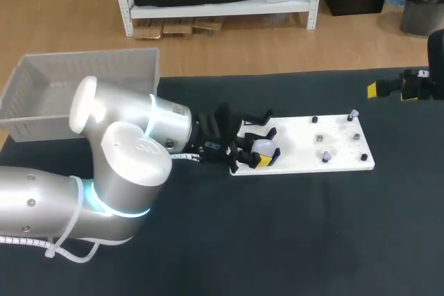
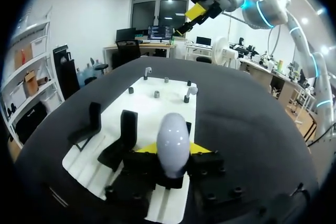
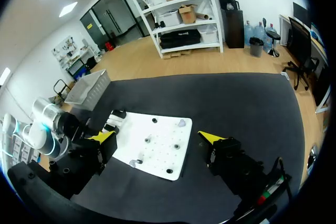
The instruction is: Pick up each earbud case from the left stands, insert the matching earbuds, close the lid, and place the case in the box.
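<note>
L gripper [image 1: 258,155] clamped on white earbud case [image 2: 172,141] at white board's [image 1: 305,163] left end, mid-frame in head view. R gripper [image 3: 156,137], 2 fingers spread wide, hangs upper right. Box [image 1: 41,112] sits upper left.

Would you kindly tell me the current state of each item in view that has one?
left gripper: shut on the earbud case.
earbud case: lid closed, at the white board's stand end.
right gripper: open, holding nothing.
black stands: two upright, bare.
earbuds: on the board's pegs, outside the case.
box: no case visible inside.
</note>
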`<act>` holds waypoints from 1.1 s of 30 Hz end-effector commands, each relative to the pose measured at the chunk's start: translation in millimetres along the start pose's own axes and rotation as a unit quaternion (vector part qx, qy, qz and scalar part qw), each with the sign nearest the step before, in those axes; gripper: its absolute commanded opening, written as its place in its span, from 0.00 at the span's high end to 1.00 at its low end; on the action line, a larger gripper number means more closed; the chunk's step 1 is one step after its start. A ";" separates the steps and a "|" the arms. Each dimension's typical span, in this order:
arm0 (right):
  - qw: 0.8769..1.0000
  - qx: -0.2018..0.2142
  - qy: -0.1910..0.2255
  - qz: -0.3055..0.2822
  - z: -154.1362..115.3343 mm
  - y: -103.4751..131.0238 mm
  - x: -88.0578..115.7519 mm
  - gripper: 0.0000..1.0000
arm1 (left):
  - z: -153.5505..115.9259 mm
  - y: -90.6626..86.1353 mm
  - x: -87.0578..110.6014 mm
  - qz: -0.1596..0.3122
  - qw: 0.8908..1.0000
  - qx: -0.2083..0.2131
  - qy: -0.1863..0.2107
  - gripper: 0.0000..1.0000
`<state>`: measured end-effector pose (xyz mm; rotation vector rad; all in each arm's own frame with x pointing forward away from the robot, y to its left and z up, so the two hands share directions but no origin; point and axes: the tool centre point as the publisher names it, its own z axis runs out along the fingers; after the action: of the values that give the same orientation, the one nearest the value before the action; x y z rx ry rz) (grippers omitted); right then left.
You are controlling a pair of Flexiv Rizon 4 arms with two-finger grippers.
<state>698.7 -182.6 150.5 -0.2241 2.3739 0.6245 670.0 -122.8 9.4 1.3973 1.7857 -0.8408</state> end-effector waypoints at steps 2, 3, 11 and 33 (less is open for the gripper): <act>1.000 -0.002 0.000 -0.001 -0.2 -1.1 -0.2 0.00 | -1.9 -1.6 -0.9 0.003 1.000 0.002 -0.004 1.00; 1.000 -0.002 0.000 -0.001 -0.2 -1.1 -0.2 0.00 | -2.8 -2.2 -2.0 0.004 1.000 0.003 -0.004 1.00; 1.000 -0.002 0.000 -0.001 -0.2 -1.1 -0.2 0.00 | -15.4 -11.0 -12.4 0.005 0.999 0.015 -0.028 1.00; 1.000 0.027 0.003 0.002 4.8 27.1 11.1 0.00 | -45.6 -31.8 -79.9 0.060 0.995 0.042 -0.071 1.00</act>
<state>692.6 -170.3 148.4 -0.2303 2.3899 0.6379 643.9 -123.4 105.7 1.4547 1.5633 -0.9420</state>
